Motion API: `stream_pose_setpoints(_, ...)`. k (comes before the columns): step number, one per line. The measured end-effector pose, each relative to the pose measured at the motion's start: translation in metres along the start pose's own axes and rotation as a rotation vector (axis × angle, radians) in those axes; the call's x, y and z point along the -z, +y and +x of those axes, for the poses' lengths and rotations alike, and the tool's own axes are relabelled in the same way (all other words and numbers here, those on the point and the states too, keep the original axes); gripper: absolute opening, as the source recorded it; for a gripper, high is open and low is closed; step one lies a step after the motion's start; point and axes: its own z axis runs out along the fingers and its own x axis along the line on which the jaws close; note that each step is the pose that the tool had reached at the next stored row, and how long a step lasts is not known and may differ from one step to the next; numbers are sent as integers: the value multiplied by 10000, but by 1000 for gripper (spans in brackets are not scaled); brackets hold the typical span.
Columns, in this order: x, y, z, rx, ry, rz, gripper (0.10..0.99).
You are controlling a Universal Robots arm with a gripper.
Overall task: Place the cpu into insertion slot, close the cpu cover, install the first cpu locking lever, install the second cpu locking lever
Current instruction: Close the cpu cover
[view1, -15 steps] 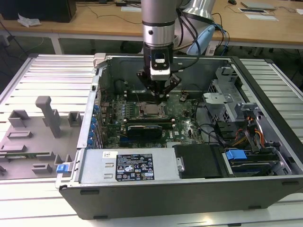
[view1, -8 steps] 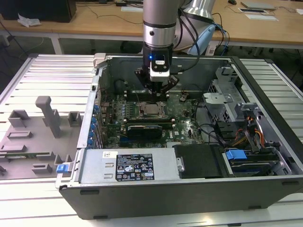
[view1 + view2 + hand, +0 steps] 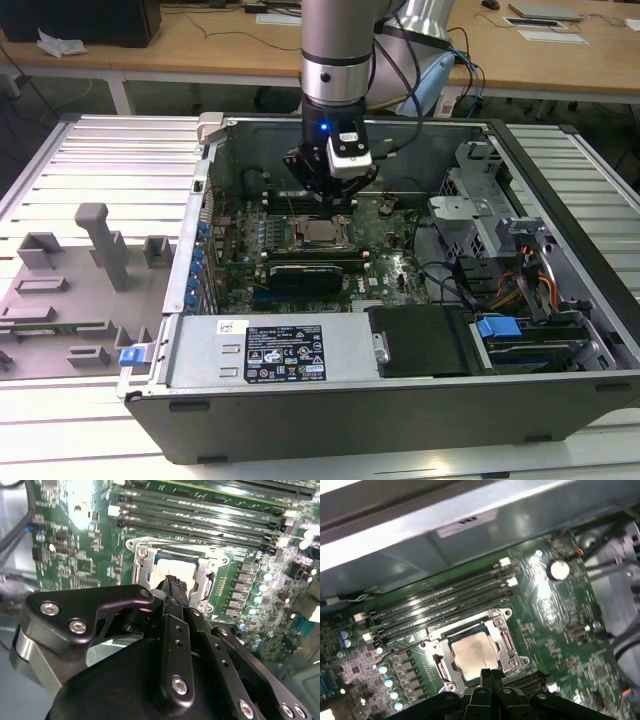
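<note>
The cpu (image 3: 471, 652) lies flat in the insertion slot (image 3: 506, 615) on the green board, its pale metal top showing. The silvery cpu cover (image 3: 509, 641) lies down around the chip's edges. My gripper (image 3: 490, 674) hangs just above the socket, its black fingers pressed together and holding nothing. In the second wrist view the gripper (image 3: 175, 584) sits over the cpu (image 3: 164, 566), with the cpu cover (image 3: 204, 576) framing the chip. In the exterior view the gripper (image 3: 329, 206) points down at the insertion slot (image 3: 320, 235). I cannot tell whether the thin locking levers are latched.
The open computer case (image 3: 300, 395) walls in the board on all sides. Long black memory slots (image 3: 440, 600) run beside the socket. A drive cage and cables (image 3: 500, 260) fill the exterior view's right. A grey fixture tray (image 3: 90, 270) lies outside the case on the exterior view's left.
</note>
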Motion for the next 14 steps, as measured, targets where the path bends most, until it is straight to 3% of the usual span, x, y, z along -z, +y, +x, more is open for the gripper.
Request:
stream_pose_setpoints(1, -5, 0, 0, 281, 23, -109, 106)
stream_pose_setpoints(5, -52, -6, 15, 1037, 78, -370, 106)
stream_pose_setpoints(9, -103, -18, 26, 1573, 84, -446, 106)
stream_pose_setpoints(14, -151, -67, 56, 1966, 80, -466, 106)
